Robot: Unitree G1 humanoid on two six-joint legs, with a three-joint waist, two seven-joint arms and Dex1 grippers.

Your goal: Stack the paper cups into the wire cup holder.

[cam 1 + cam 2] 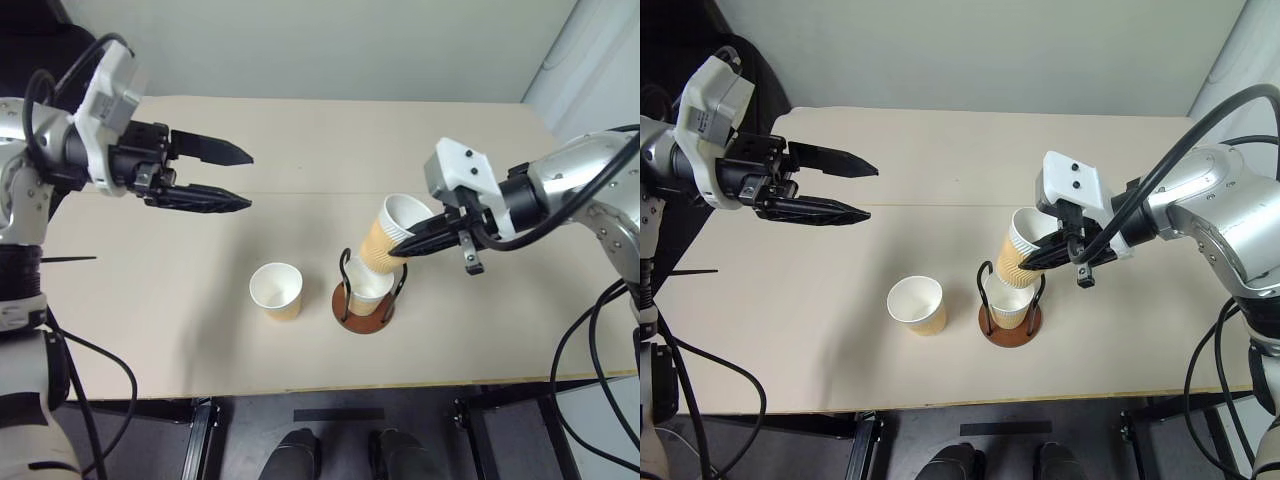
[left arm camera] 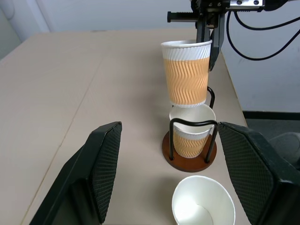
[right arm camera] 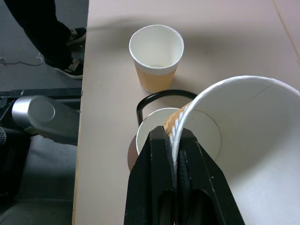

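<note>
- Left eye view: the right gripper (image 1: 408, 243) is clamped on the rim of a paper cup (image 1: 392, 232), one finger inside the white wall and one outside.
- Right wrist view confirms this: the two black fingers (image 3: 161, 183) pinch the rolled rim with the cup wall between them, no gap visible.
- The held cup is tilted, its mouth toward the gripper and its base pointing down and away from it, directly above the wire cup holder (image 1: 364, 306).
- A second cup (image 1: 370, 286) sits upright inside the holder, below the right gripper's fingertips. In the left wrist view the base of the held cup is at the rim of this seated cup (image 2: 191, 130); whether they touch cannot be told.
- The holder's two dark wire loops stand on either side of the seated cup, on a reddish-brown disc base on the table (image 1: 180, 330).
- A third cup (image 1: 277, 290) stands upright and open-mouthed on the table, just beside the holder on the side away from the right gripper, apart from it.
- The left gripper (image 1: 240, 178) hangs above the table with its fingers spread wide and nothing between them.
- From the left gripper, holder and cups lie ahead of the fingertips, well apart and lower; the loose cup is nearest.
- Right wrist view: a person's legs and shoes (image 3: 70, 35) on the floor past the table edge.
</note>
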